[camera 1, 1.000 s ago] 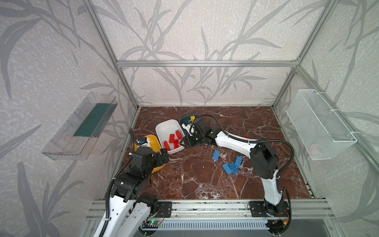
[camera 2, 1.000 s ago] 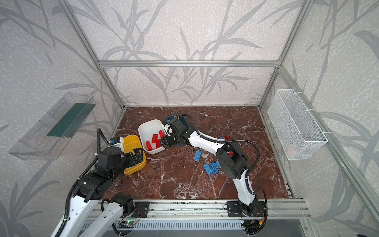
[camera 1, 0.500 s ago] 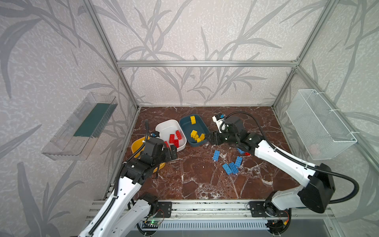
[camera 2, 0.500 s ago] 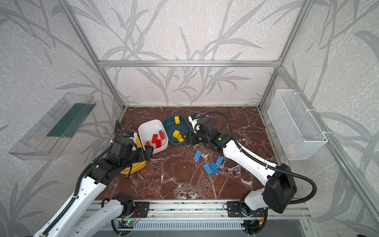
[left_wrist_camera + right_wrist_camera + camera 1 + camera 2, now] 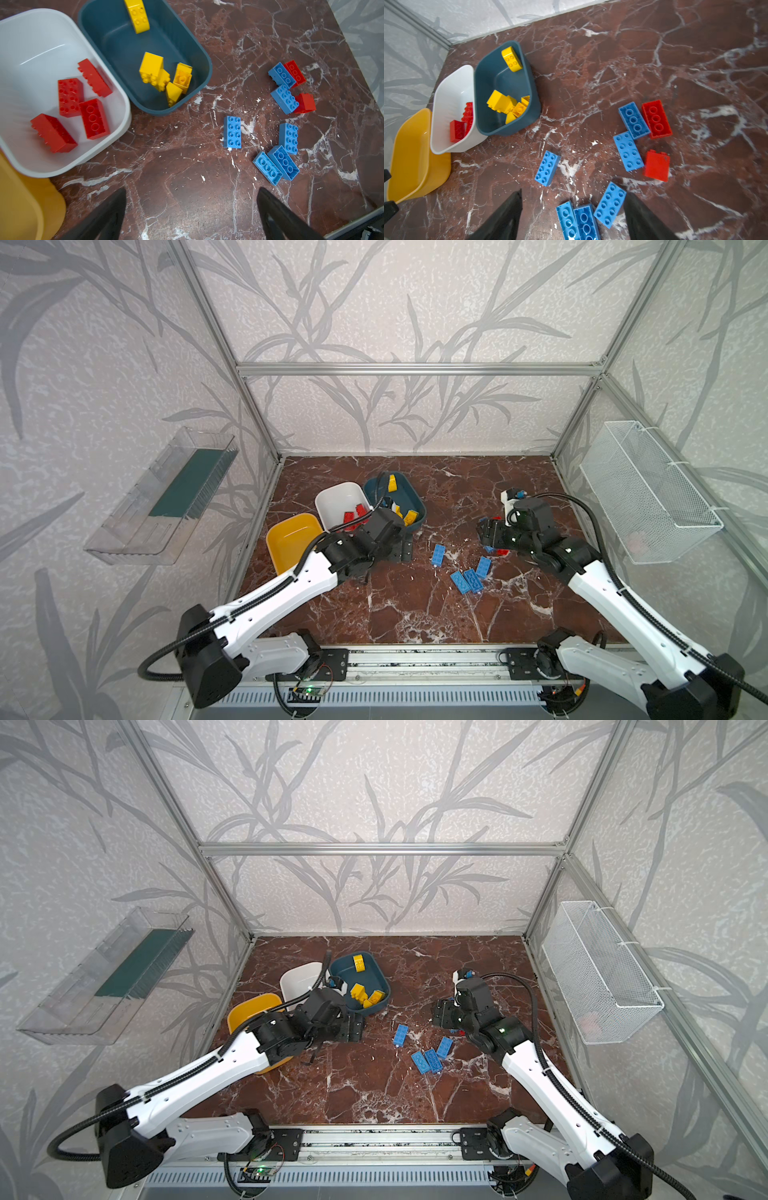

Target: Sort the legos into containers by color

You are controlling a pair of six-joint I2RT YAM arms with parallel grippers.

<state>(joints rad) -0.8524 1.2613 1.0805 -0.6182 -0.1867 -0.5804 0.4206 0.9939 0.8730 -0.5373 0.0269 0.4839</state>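
The left fingers (image 5: 108, 214) stand wide apart and empty above the worktop (image 5: 187, 176), near the white tub (image 5: 20, 41), which holds four red bricks (image 5: 70, 96), and the teal tub (image 5: 116, 41), which holds the yellow bricks (image 5: 150, 66). The right fingers (image 5: 643, 218) gape with nothing between them, over six blue bricks (image 5: 547, 168) and two loose red bricks (image 5: 656, 119) on the worktop. The yellow tub (image 5: 411, 145) sits just beside the white one.

Red legos (image 5: 70, 97) in white tub (image 5: 41, 52); blue legos (image 5: 232, 132) loose.
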